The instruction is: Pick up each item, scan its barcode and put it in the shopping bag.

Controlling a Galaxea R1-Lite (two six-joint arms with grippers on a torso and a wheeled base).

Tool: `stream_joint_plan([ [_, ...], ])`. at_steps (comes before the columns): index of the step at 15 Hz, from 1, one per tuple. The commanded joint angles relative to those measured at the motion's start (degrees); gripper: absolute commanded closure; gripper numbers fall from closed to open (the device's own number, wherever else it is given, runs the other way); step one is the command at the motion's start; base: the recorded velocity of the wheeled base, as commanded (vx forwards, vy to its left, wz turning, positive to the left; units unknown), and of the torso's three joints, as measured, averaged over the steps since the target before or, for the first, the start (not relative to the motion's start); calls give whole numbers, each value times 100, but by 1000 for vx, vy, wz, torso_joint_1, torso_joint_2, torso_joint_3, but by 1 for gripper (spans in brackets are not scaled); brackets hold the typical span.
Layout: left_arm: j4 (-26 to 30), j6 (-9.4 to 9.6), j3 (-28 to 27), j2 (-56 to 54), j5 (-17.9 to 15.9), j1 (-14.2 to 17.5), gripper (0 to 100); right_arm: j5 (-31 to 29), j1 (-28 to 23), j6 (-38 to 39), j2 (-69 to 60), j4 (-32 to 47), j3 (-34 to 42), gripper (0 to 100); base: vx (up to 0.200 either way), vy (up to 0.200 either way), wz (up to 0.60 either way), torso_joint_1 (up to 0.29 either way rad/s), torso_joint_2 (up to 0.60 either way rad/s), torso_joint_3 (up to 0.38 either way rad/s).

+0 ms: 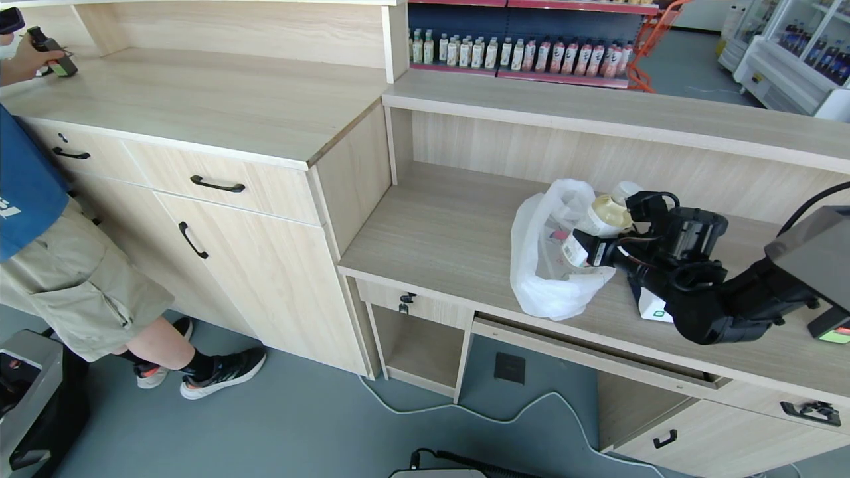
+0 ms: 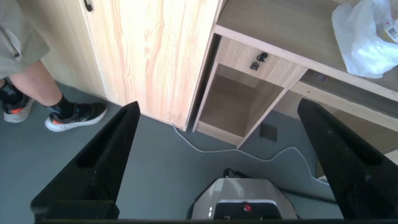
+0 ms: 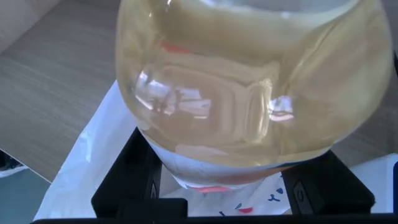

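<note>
My right gripper (image 1: 593, 250) is shut on a clear bottle of pale yellow drink (image 1: 603, 219) with a white cap. It holds the bottle tilted over the mouth of the white plastic shopping bag (image 1: 543, 272), which lies on the low wooden desk (image 1: 438, 232). In the right wrist view the bottle (image 3: 249, 81) sits close between the black fingers (image 3: 134, 183), with the bag (image 3: 84, 165) below it. My left gripper (image 2: 217, 158) is open and holds nothing; its camera looks down at the grey floor in front of the desk, and the bag (image 2: 367, 37) shows at a far corner.
A small white box with a green mark (image 1: 652, 307) lies on the desk under my right arm. A grey part of my right arm shows at the desk's right end. At the left, a person holds a small dark object over the high counter (image 1: 219, 99). A cable (image 1: 465, 411) runs across the floor.
</note>
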Motion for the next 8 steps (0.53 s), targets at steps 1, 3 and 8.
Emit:
stream_joint_plan([
  [1,-2,-1,-2,-2,1,0,0,17,-12,4,205,-6,-49,100,0,0,0,0,0,0],
  [3,-2,-1,-2,-2,1,0,0,17,23,-5,292,-15,-58,100,0,0,0,0,0,0],
  [8,-2,-1,-2,-2,1,0,0,219,67,-462,644,-287,-23,100,0,0,0,0,0,0],
])
